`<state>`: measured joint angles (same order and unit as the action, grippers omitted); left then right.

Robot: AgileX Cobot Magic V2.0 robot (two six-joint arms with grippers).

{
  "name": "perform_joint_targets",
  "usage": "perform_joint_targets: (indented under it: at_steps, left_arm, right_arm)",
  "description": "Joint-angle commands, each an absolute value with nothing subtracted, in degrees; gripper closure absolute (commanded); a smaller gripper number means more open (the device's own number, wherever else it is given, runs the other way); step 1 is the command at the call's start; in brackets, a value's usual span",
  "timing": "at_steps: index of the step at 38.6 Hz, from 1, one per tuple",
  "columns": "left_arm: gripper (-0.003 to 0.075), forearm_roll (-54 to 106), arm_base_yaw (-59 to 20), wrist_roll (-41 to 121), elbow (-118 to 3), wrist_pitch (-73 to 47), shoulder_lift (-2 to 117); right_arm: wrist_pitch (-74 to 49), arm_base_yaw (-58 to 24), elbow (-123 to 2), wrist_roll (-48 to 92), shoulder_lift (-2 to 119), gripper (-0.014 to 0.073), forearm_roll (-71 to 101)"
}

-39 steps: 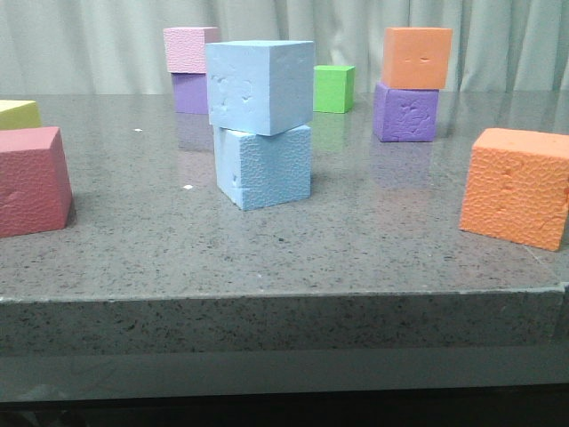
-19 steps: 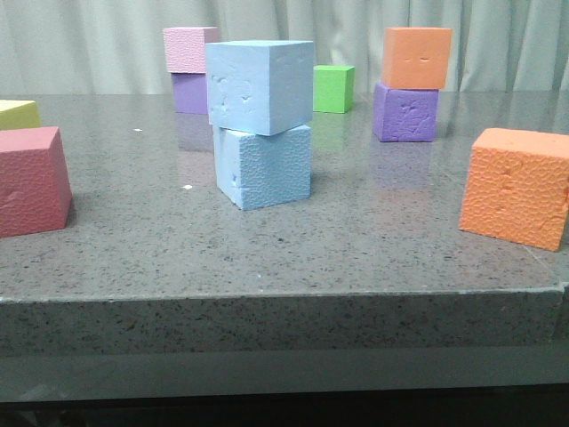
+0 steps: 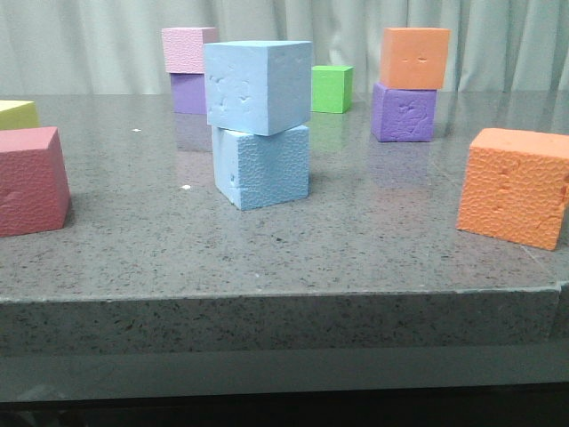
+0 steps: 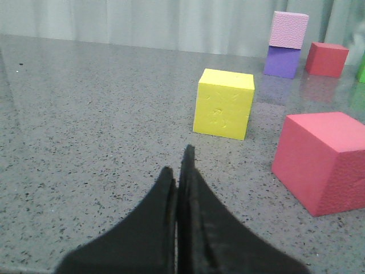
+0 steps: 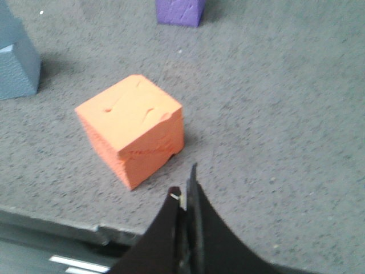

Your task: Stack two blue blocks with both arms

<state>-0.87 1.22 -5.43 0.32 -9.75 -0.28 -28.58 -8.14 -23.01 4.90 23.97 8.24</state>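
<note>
Both sets of jaws are seen pressed together with nothing between them: the left gripper (image 4: 181, 171) is held low over bare tabletop (image 3: 373, 240), with a yellow cube (image 4: 223, 104) ahead and a pink-red cube (image 4: 324, 161) off to one side; the right gripper (image 5: 185, 191) is poised near the front edge of the tabletop, just beside an orange cube (image 5: 132, 128). Open grey surface is left around each gripper. Near the middle of the tabletop the smooth blue block (image 3: 258, 85), marked by small dents, is stacked on the pebbled blue block (image 3: 260, 166), turned slightly and overhanging it. Clear stone lies around the stack; other stacked cubes are set well behind it.
</note>
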Motion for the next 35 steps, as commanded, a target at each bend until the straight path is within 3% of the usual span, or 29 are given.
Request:
perform_joint_targets:
  at_steps: [1, 12, 25, 35]
  left_arm:
    - [0.0741, -0.4, 1.3, -6.0, 0.5, -5.0, -1.3]
    - [0.0741, -0.4, 1.3, -6.0, 0.5, -5.0, -1.3]
    - [0.0741, -0.4, 1.3, -6.0, 0.5, -5.0, -1.3]
    - [0.0741, -0.4, 1.3, -6.0, 0.5, -5.0, -1.3]
  right_arm:
    - [-17.7, -6.7, -20.2, 5.6, 20.7, 0.0664, 5.5]
    - [-2.2, -1.1, -4.5, 5.6, 8.5, 0.0664, 5.0]
    - [-7.2, -1.2, 1.2, 5.5, -1.4, 0.0664, 5.0]
    - [-7.0, -1.2, 1.2, 5.5, -1.6, 0.0664, 5.0]
